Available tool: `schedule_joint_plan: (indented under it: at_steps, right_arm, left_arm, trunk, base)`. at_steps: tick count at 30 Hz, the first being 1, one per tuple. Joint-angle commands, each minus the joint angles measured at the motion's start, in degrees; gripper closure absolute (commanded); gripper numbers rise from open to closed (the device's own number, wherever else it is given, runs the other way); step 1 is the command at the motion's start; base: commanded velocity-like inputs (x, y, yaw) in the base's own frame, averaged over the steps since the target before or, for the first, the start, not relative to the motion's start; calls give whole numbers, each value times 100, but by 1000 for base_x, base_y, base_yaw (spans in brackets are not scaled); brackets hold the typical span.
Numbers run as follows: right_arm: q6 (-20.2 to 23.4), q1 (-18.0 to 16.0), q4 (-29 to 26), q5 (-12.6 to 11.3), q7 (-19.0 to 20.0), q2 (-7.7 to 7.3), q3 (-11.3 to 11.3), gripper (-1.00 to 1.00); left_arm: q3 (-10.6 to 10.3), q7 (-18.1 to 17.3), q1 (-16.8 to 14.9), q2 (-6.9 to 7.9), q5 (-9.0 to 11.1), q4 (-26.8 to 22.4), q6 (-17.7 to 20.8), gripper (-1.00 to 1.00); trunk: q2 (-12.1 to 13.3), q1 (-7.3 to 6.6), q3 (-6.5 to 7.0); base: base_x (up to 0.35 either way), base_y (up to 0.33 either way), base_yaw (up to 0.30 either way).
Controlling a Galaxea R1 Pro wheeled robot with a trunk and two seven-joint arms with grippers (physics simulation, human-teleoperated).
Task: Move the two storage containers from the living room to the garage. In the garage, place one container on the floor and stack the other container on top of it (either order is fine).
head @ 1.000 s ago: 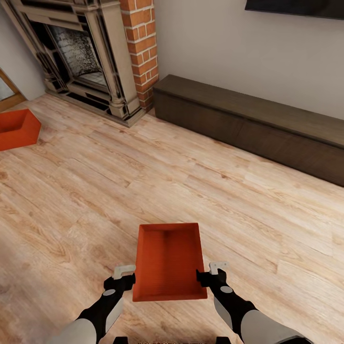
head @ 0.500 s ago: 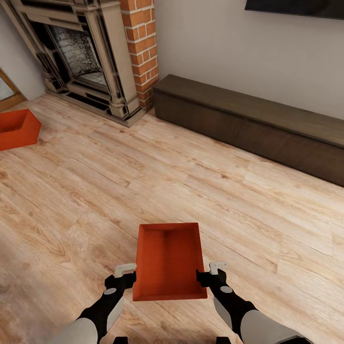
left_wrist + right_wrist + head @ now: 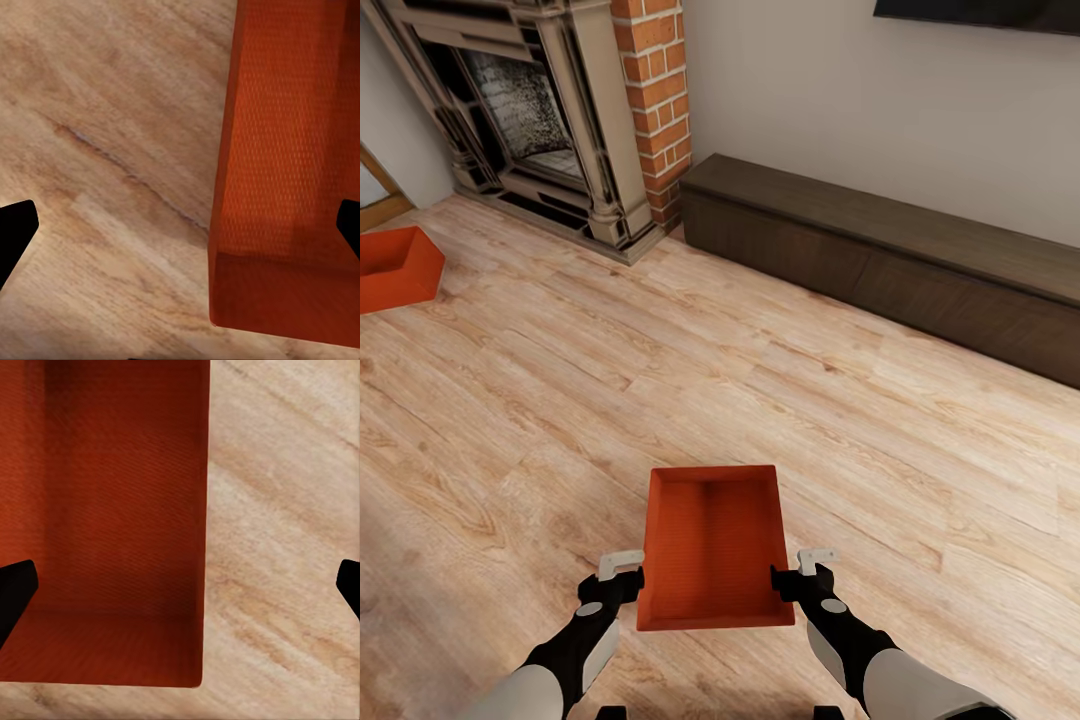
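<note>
One red-orange storage container (image 3: 712,545) sits low in the head view between my two grippers, its open top facing up, over the living room's wood-plank floor (image 3: 760,400). My left gripper (image 3: 622,575) is open at its left long wall, and in the left wrist view that wall (image 3: 285,150) stands between the spread fingers of the gripper (image 3: 182,229). My right gripper (image 3: 806,570) is open at the right long wall. In the right wrist view the container (image 3: 112,510) reaches in between that gripper's (image 3: 180,589) fingers. The second storage container (image 3: 395,268) lies on the floor at the far left.
A brick fireplace (image 3: 550,110) with a pale mantel stands at the back left. A long dark low cabinet (image 3: 880,260) runs along the white wall, under a black TV (image 3: 980,15). Open wood floor lies between me and them.
The whole picture has drifted slightly, so the camera moved a little. Both grippers and the near container keep their places relative to each other.
</note>
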Motion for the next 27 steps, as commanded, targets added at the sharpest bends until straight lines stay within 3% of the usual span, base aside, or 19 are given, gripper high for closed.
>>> schedule_joint_plan:
  at_steps: [1,27]
  right_arm:
    - [-22,-3,6,-59,-24,-1,50,-100]
    - [-97,-3,12,-53,-20,-46,59,-100]
  left_arm:
    - [2,9,-3,-1,39,5,-23,-100]
    - [0,9,-3,1,30,-11,-22,-100]
  trunk:
    - [-43,22,-21]
    - [-1086,593,-488]
  base:
    - [0,0,0]
    - [0,0,0]
